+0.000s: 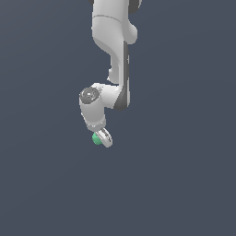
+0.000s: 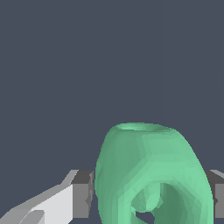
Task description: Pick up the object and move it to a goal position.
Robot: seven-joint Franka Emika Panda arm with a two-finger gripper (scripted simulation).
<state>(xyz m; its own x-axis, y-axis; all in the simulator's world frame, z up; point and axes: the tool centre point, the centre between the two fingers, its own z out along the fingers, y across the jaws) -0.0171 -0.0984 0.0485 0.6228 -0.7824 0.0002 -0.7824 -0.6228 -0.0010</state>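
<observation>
The object (image 1: 96,139) is a small green rounded lump held at the tip of my gripper (image 1: 102,138) in the exterior view, under the white arm. In the wrist view the object (image 2: 148,170) fills the space between my two grey fingers (image 2: 83,192), and a hole shows on the face toward the camera. Both pads press against its sides. The gripper is shut on the object. No goal marker shows in either view.
A plain dark blue-grey surface (image 1: 184,184) fills the background of both views. The white arm (image 1: 113,41) comes down from the top of the exterior view.
</observation>
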